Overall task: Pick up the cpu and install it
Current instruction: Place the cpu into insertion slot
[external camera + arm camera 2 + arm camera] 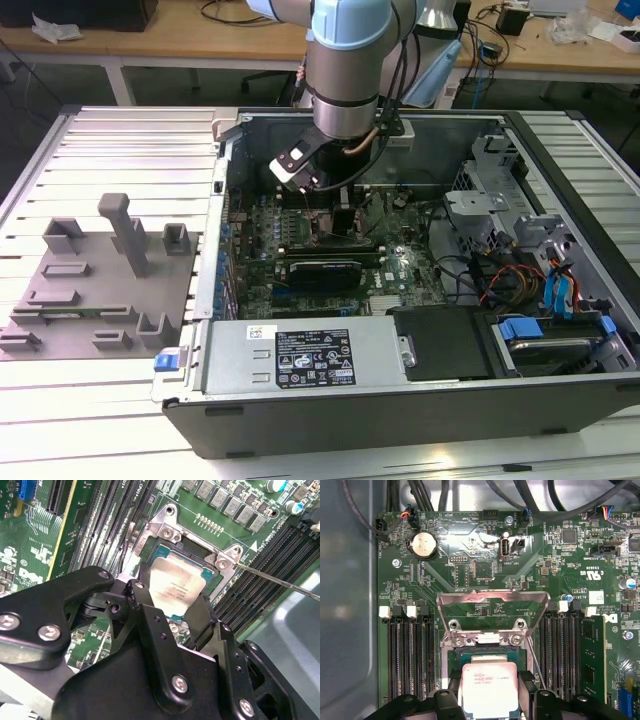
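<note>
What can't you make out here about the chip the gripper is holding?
1. Both wrist views: whether the cpu already touches the socket frame. The gripper clamped on its sides covers the gap beneath.
2. First wrist view: the cpu's near edge, cut off by the picture's edge.
3. Exterior view: the socket area, blocked by the arm's wrist.

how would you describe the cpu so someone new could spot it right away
Look inside the open dark computer case at the green motherboard. Between its rows of black memory slots is a silver metal-framed socket, and over it, between the black fingers, is the small flat square chip with a pale silver-grey top, the only smooth pale metal square there.
</note>
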